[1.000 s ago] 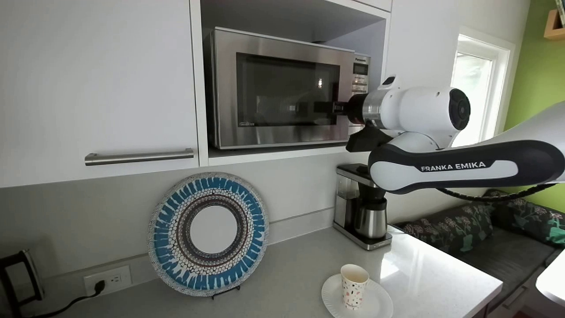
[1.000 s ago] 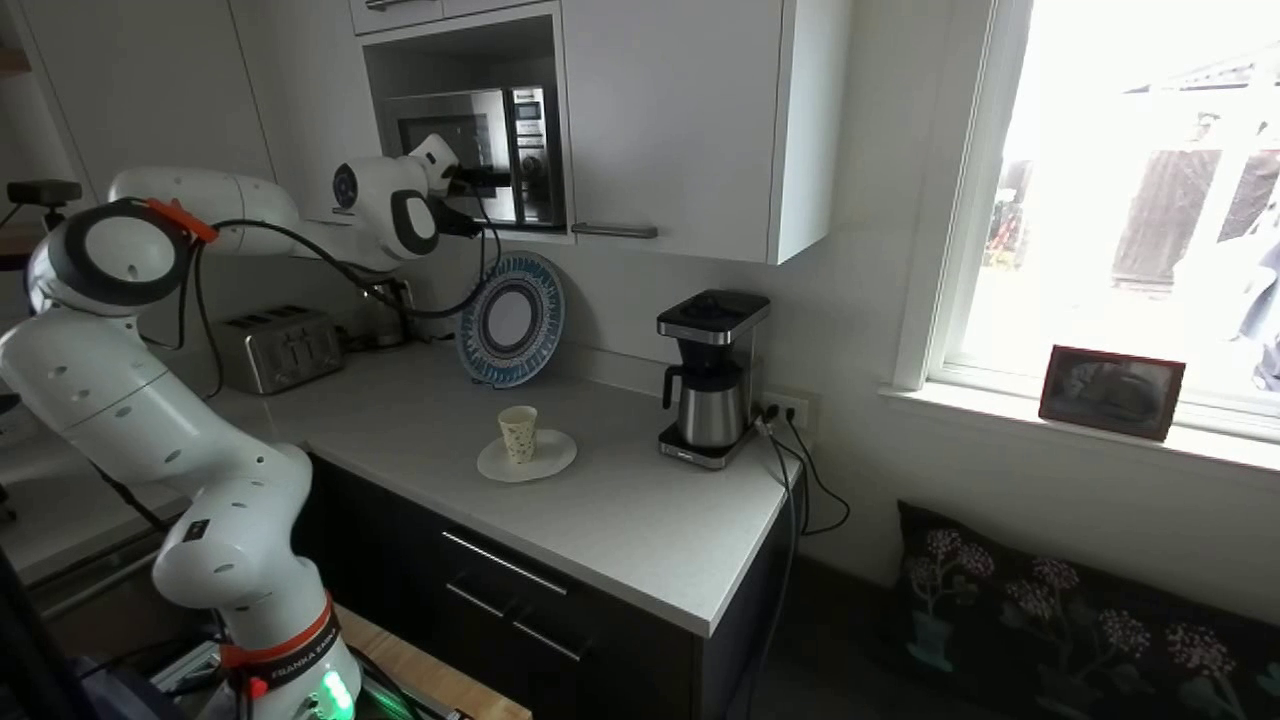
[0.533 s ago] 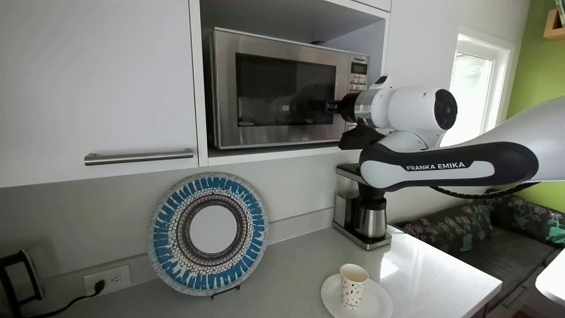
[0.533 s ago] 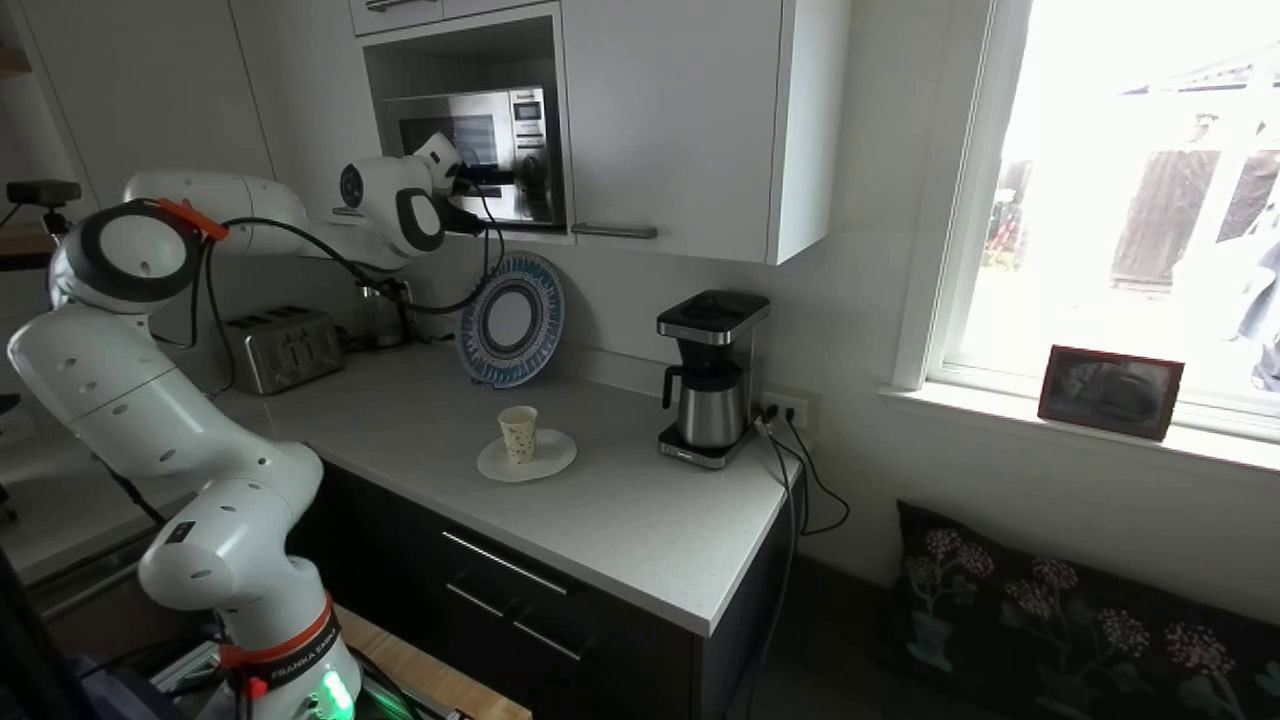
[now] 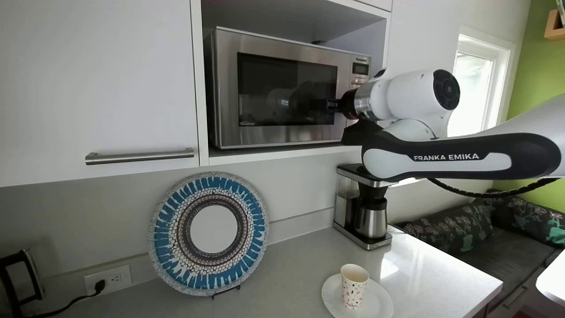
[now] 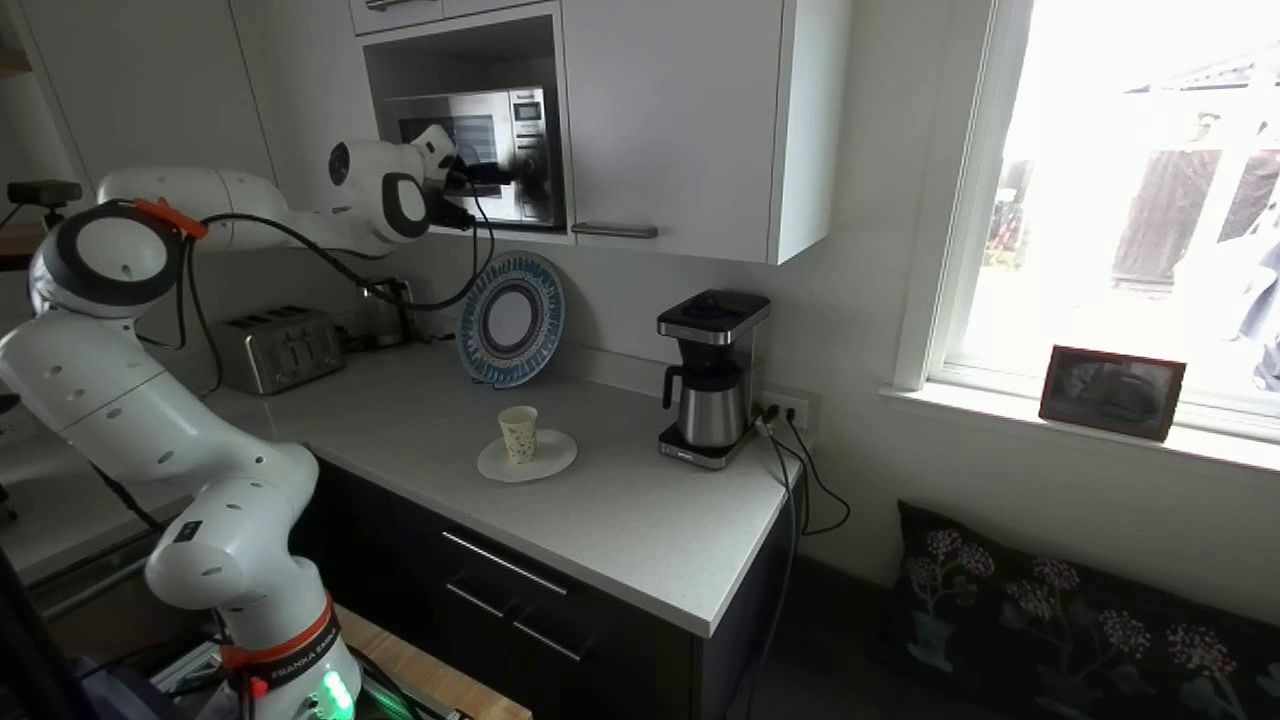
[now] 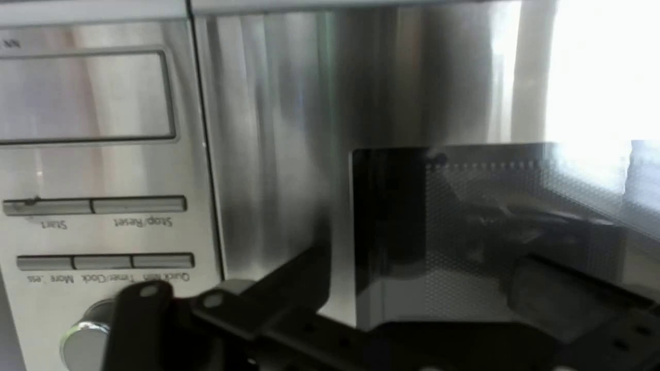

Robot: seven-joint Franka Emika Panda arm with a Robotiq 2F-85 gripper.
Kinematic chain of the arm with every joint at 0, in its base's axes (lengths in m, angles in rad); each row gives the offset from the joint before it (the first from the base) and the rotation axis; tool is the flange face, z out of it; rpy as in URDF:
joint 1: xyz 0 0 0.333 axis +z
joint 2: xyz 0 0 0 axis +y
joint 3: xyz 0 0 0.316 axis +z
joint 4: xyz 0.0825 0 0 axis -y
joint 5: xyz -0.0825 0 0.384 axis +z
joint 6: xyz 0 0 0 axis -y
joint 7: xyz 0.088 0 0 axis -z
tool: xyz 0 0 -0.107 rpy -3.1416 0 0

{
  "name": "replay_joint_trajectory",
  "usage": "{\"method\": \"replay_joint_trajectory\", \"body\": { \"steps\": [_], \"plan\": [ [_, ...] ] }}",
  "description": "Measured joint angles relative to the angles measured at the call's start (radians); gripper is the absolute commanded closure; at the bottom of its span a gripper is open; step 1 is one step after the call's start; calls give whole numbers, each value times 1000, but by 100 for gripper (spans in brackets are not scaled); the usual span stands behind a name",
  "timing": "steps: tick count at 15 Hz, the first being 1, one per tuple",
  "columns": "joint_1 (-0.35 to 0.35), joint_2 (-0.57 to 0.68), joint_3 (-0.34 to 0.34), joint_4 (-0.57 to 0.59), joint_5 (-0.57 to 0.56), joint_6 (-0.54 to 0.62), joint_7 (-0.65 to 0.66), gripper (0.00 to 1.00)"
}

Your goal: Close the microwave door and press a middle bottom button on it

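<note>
The steel microwave (image 5: 282, 137) sits in a cupboard niche; it also shows in an exterior view (image 6: 527, 210). Its door (image 5: 289, 88) is flush with the control strip (image 5: 359, 68) at its right. The wrist view stands upside down and shows the door (image 7: 289, 129) beside the strip (image 7: 118, 175). The strip has button rows (image 7: 139, 205), a dial (image 7: 85, 342) and a wide rectangular panel (image 7: 85, 98). My gripper (image 7: 420, 281) is open and empty, fingers apart before the door's window edge. In an exterior view the gripper (image 5: 330, 106) is at the door; I cannot tell whether it touches.
The niche's bottom edge (image 5: 282, 154) lies under the microwave. A coffee maker (image 5: 362, 207), a round blue plate (image 5: 170, 234) and a paper cup (image 5: 354, 287) on a small plate (image 5: 329, 291) stand on the counter below. A cupboard door handle (image 5: 139, 156) sticks out at left.
One second ago the door stood slightly out from the control strip; it is now flush. My gripper moved in with it. Since half a second ago the wrist has risen and tilted fingers-down.
</note>
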Motion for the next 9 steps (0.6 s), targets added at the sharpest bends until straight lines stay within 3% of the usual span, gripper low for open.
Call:
{"method": "replay_joint_trajectory", "body": {
  "steps": [4, 9],
  "plan": [
    [136, -9, -133, 21, -6, -267, -24, 0],
    [298, -11, -302, 28, -77, -472, -25, 0]
  ]
}}
